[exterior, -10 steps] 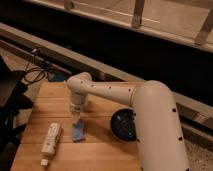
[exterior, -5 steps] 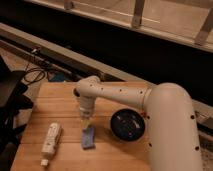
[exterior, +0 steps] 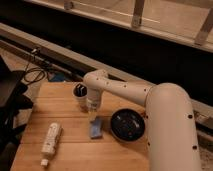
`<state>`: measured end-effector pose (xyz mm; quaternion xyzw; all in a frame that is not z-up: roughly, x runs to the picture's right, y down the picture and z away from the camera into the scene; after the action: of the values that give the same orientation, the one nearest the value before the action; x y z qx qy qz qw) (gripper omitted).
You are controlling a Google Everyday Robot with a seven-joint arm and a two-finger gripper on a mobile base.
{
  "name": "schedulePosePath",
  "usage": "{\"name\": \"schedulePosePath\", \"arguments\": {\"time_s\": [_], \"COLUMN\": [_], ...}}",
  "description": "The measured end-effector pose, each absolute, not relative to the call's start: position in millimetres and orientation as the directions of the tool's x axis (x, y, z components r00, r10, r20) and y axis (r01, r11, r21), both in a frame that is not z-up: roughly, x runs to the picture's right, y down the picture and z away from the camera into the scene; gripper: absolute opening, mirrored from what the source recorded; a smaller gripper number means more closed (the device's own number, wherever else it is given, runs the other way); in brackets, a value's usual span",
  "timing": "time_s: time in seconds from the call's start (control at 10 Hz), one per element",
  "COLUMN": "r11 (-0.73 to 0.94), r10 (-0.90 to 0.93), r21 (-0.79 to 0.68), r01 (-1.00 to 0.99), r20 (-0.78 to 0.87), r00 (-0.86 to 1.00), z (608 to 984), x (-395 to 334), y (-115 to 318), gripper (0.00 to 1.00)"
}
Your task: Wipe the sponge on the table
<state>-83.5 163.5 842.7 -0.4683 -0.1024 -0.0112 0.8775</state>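
The blue sponge (exterior: 95, 129) lies flat on the wooden table (exterior: 65, 112), just left of the black bowl (exterior: 128, 125). My white arm reaches in from the right and bends down over the table's middle. My gripper (exterior: 92, 117) points down at a slight tilt and meets the far end of the sponge. It looks shut on that end. The wrist hides where the fingers meet the sponge.
A white bottle (exterior: 50, 140) lies on its side near the table's front left. A white cup (exterior: 80, 94) holding something dark stands behind the gripper. Black cables (exterior: 31, 75) and dark equipment sit off the table's left edge.
The gripper and the sponge have slid together to the right across the table, from near the bottle toward the black bowl. The bottle and the bowl have not moved.
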Motion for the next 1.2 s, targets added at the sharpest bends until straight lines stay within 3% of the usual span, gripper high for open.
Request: {"name": "schedulePosePath", "arguments": {"time_s": [0.6,0.7,0.9,1.2], "r11": [0.53,0.53,0.546,0.557], "r10": [0.074,0.083,0.083,0.086], "r21": [-0.835,-0.836,-0.826,-0.821], "r01": [0.151,0.14,0.139,0.121], "r20": [0.223,0.216,0.219,0.202], "r00": [0.972,0.973,0.972,0.976], "z": [833,830,830,833], "x": [-157,-155,-147,-137], "y": [187,190,181,174], "gripper": [0.0,0.03,0.21,0.24]}}
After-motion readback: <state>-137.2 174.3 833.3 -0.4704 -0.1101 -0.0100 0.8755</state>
